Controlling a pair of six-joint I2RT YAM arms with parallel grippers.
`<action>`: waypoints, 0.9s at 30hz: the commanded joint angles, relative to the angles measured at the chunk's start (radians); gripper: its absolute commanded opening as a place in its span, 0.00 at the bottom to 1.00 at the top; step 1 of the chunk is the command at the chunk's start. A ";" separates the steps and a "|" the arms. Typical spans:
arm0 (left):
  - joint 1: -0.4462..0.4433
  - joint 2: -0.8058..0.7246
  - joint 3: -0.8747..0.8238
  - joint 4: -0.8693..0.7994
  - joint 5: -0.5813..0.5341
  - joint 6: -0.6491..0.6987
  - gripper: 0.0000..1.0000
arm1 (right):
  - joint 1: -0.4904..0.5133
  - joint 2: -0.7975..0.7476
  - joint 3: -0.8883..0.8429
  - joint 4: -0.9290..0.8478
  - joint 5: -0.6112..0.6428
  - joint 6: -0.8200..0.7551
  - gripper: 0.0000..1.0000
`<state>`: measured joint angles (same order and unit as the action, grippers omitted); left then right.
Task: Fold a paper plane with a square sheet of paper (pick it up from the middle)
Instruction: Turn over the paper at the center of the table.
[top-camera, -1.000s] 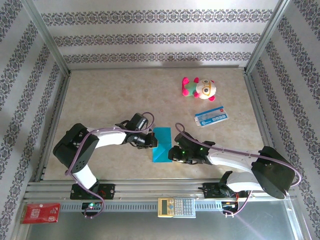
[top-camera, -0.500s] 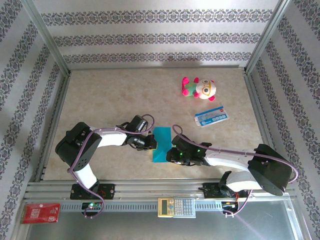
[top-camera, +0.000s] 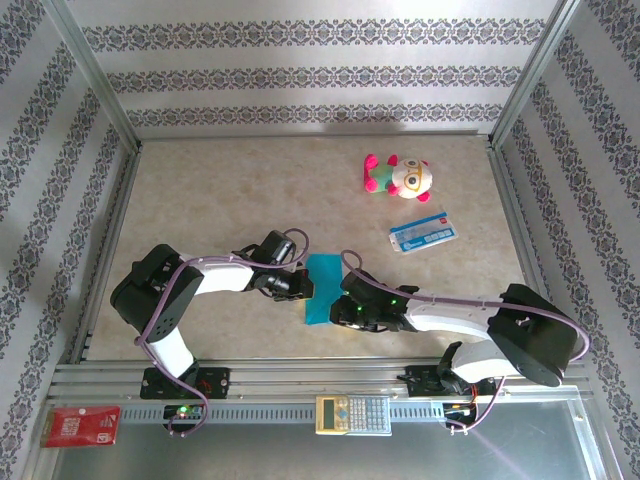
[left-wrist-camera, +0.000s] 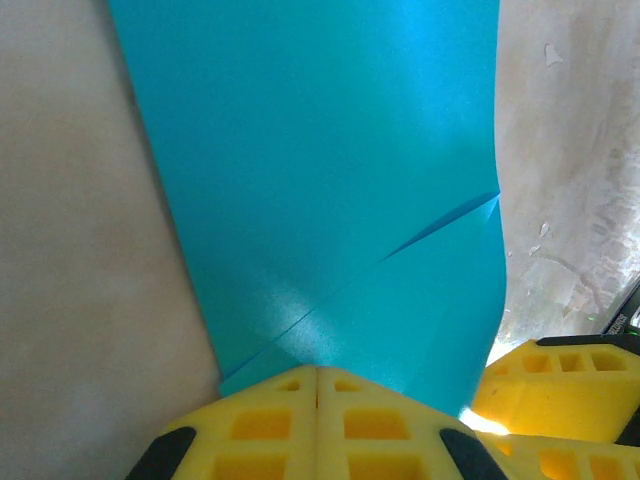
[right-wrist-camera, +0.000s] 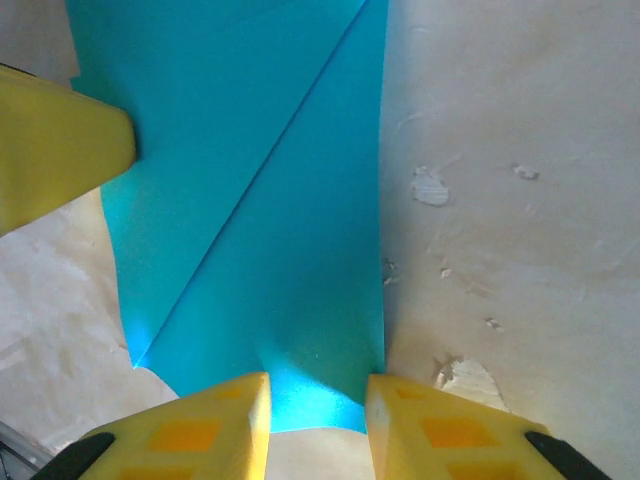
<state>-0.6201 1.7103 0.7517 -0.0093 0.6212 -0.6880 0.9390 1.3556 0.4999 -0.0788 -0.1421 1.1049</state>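
The teal-blue sheet of paper (top-camera: 322, 285) lies partly folded on the table between my two grippers, with a diagonal crease (left-wrist-camera: 430, 225) across it. My left gripper (top-camera: 301, 285) is shut, its yellow fingertips (left-wrist-camera: 317, 385) pressed together at the paper's left edge. My right gripper (top-camera: 346, 307) is open at the paper's lower right, and a raised edge of the sheet (right-wrist-camera: 320, 385) sits in the gap between its fingers (right-wrist-camera: 215, 420). The left wrist view catches a right finger (left-wrist-camera: 555, 385) at the far side of the paper. No finished plane shape is visible.
A plush toy (top-camera: 398, 177) and a white-and-blue printed card (top-camera: 423, 233) lie at the back right. A calculator (top-camera: 352, 413) and a red item (top-camera: 80, 425) rest on the front rail. Metal frame posts and patterned walls enclose the table.
My right gripper has crept left, closer to the paper's edge, and the sheet's visible outline has narrowed at its lower right. The left gripper has barely moved.
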 joint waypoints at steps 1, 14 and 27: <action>-0.004 0.018 -0.024 -0.003 -0.022 0.023 0.00 | 0.011 0.024 0.006 0.025 0.033 -0.003 0.33; -0.004 0.015 -0.026 -0.007 -0.020 0.024 0.00 | -0.042 0.063 0.006 0.218 0.000 -0.120 0.40; -0.004 0.012 -0.022 -0.022 -0.025 0.025 0.00 | -0.100 0.005 -0.035 0.232 -0.031 -0.157 0.47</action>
<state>-0.6201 1.7103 0.7498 -0.0063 0.6216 -0.6849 0.8459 1.3880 0.4858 0.1345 -0.1589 0.9611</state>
